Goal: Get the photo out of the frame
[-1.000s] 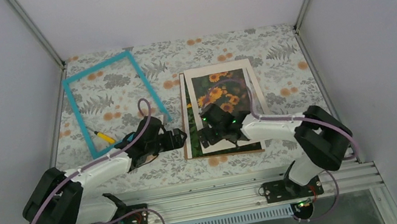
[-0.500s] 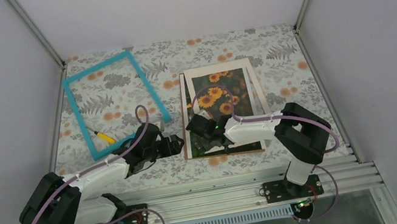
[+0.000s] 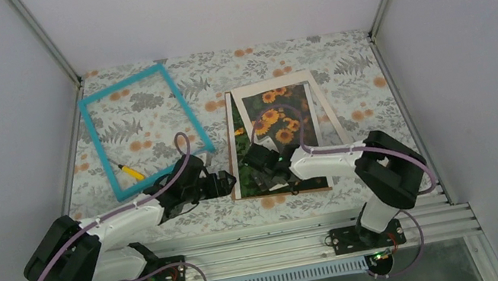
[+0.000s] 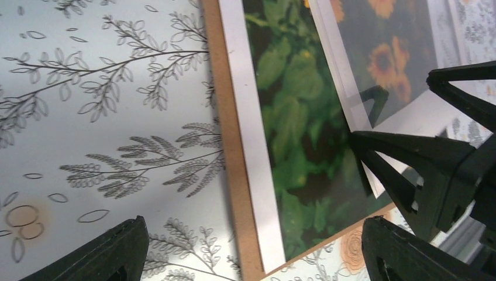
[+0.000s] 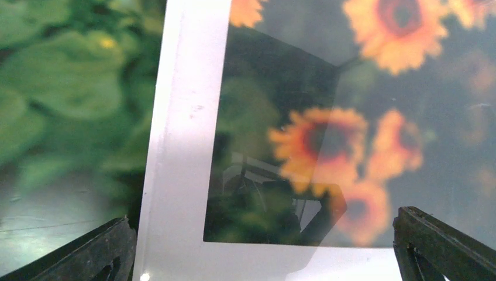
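The empty turquoise frame [image 3: 99, 147] lies flat at the far left. At table centre the sunflower photo [image 3: 240, 150] rests on a brown backing board [image 3: 240, 188], with a cream-white mat [image 3: 317, 105] lying skewed over it. My left gripper [image 3: 227, 183] is open just left of the stack's near-left corner; its view shows the photo [image 4: 298, 134] with its pale edge and the board [image 4: 225, 146] between the fingers. My right gripper [image 3: 261, 173] hovers open over the mat's near-left corner [image 5: 181, 146], the photo [image 5: 58, 88] green at left and flowers showing through the window.
A small yellow-handled tool [image 3: 129, 171] lies inside the frame opening. White walls close the left, right and back. A metal rail [image 3: 249, 248] with the arm bases runs along the near edge. The floral cloth [image 3: 355, 60] covers the table.
My right gripper has slid slightly nearer, by the stack's near-left corner. My left gripper has crept slightly nearer. Both stayed open.
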